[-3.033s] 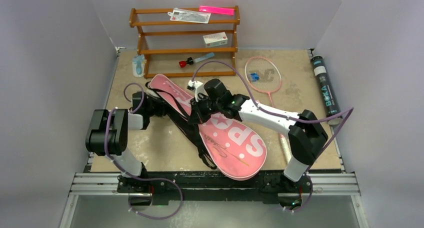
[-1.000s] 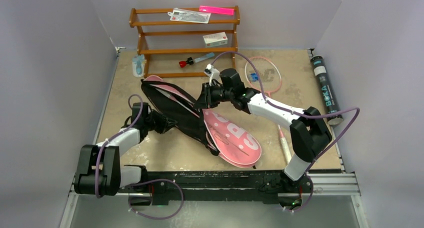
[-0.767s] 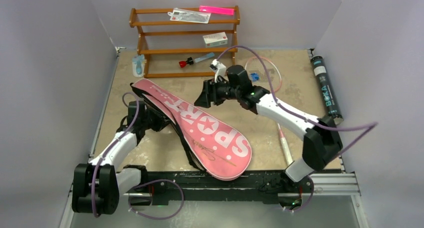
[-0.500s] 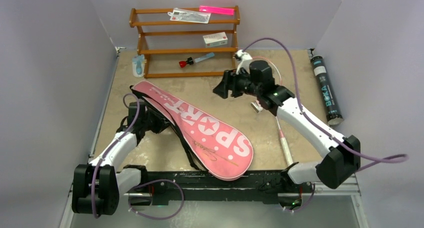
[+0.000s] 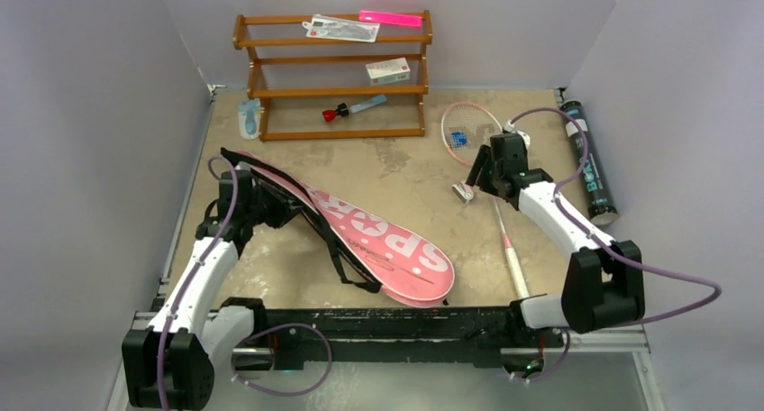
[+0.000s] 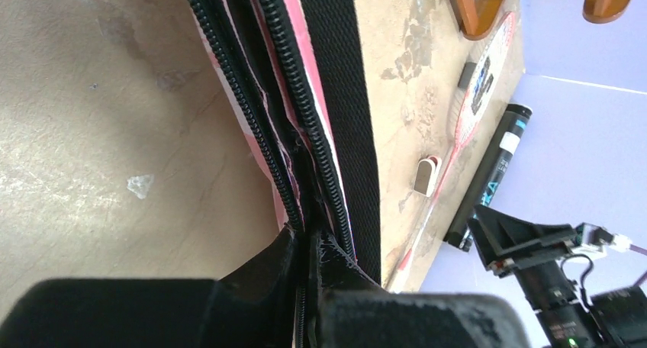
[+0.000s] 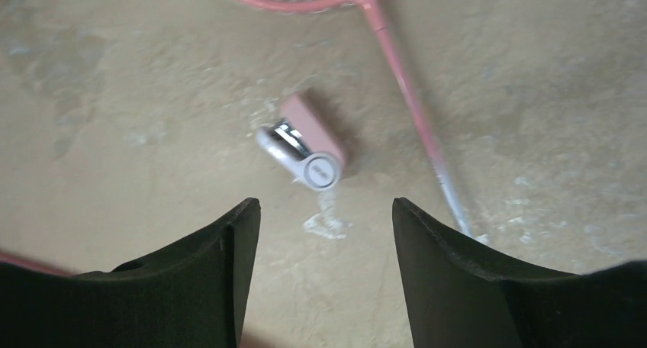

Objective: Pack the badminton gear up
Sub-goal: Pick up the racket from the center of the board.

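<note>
The pink bag [image 5: 396,253] lettered SPORT lies slanted across the table's middle, its black zipper [image 6: 282,81] edges parted. My left gripper [image 5: 268,207] is shut on the bag's zipper edge [image 6: 309,237] at its upper left end. One pink-framed racket [image 5: 470,132] lies at the back right, its shaft [image 7: 408,88] running toward the near edge. My right gripper [image 5: 476,169] hangs open just left of that shaft, above the small pink and white clip-like object, holding nothing. The black BOKA tube [image 5: 587,163] lies along the right edge.
A small pink and white clip-like object [image 7: 309,153] lies beside the racket shaft. The brown wooden rack [image 5: 333,73] stands at the back with a small white box [image 5: 387,69] and other bits. A pale blue item [image 5: 249,118] lies left of the rack.
My right gripper opened, let go of the bag and swung right to the racket. The bag dropped flat, and my left arm now grips its end.
</note>
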`<state>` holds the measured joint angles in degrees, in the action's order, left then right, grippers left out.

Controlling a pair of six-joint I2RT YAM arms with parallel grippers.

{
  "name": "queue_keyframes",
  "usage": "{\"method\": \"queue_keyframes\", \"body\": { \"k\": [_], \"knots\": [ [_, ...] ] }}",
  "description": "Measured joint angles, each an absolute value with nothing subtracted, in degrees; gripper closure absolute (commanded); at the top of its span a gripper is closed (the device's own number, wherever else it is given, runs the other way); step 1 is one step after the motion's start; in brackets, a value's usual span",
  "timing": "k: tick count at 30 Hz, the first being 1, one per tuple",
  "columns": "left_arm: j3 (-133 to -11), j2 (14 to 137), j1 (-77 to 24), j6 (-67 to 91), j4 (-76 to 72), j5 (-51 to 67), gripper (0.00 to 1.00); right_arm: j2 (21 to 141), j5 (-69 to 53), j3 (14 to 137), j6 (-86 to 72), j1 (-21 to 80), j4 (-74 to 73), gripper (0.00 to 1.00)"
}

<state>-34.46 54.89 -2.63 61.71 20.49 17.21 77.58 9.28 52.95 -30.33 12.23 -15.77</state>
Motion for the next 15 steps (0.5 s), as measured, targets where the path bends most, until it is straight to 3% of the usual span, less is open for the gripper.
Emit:
{"method": "queue_keyframes", "body": {
  "k": [15],
  "knots": [
    [-35.9, 54.9, -2.6, 60.2, 23.7, 17.9, 1.0, 96.0, 18.6, 55.1, -25.8, 7.7, -15.7, 0.47]
  ]
}}
